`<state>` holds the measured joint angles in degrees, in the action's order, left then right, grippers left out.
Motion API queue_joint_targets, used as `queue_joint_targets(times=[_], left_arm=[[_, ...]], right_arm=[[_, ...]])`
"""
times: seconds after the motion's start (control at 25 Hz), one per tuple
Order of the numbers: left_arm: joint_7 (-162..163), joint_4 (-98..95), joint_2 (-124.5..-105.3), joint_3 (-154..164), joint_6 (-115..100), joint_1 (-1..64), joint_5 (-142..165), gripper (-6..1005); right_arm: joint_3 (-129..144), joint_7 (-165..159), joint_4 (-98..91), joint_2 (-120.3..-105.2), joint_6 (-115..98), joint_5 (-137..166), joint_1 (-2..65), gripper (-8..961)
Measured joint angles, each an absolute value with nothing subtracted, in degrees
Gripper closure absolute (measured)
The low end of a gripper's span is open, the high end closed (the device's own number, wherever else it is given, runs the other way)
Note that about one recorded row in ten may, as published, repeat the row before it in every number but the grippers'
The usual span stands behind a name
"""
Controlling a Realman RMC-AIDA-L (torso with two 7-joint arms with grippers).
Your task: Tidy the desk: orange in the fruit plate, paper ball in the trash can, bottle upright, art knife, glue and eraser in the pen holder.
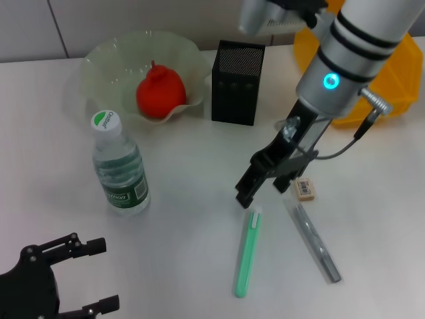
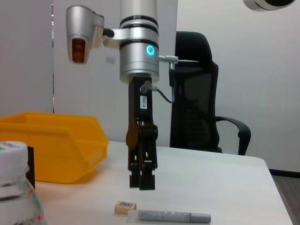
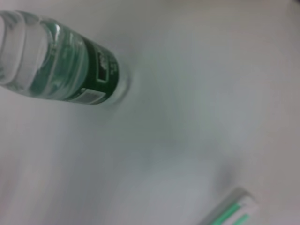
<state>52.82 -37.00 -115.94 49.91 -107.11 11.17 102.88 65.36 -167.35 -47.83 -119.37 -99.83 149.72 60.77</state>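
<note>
- The right gripper (image 1: 264, 185) hangs from its arm over the middle of the white desk (image 1: 192, 232), its dark fingers pointing down at the top end of the green art knife (image 1: 248, 252)
- In the left wrist view the same right gripper (image 2: 146, 180) shows its fingers open with nothing between them, tips well above the desk surface
- The art knife lies flat, running from beside the fingertips toward the robot; its white-and-green end shows in the right wrist view (image 3: 234, 211)
- A grey glue stick (image 1: 312, 242) lies flat just to the right of the knife, angled away from it
- The tan eraser (image 1: 305, 189) with its barcode label sits near the far end of the glue stick, right of the gripper
- The bottle (image 1: 119, 166) stands upright on the left half of the desk, cap on
- The orange (image 1: 160, 92) rests inside the pale-green fruit plate (image 1: 192, 60) at the back
- The black mesh pen holder (image 1: 237, 82) stands just right of the plate
- The yellow trash can (image 1: 398, 80) sits at the back right, partly hidden by the right arm
- The left gripper (image 1: 66, 276) is parked at the near left corner, fingers spread apart and holding nothing
</note>
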Motion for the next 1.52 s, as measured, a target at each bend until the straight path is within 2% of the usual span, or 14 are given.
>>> queue_joint_targets(times=[0.72, 1.52], left_arm=[[52.0, -37.1, -116.05, 49.9, -106.1, 11.6, 102.8, 214], [52.1, -36.6, -116.87, 49.4, -106.1, 11.1, 102.8, 214]], right_arm=[[66.3, -167.2, -34.8, -119.6, -90.5, 148.3, 60.9, 141], [67.9, -166.2, -33.1, -119.63, -85.8, 148.3, 60.7, 142]])
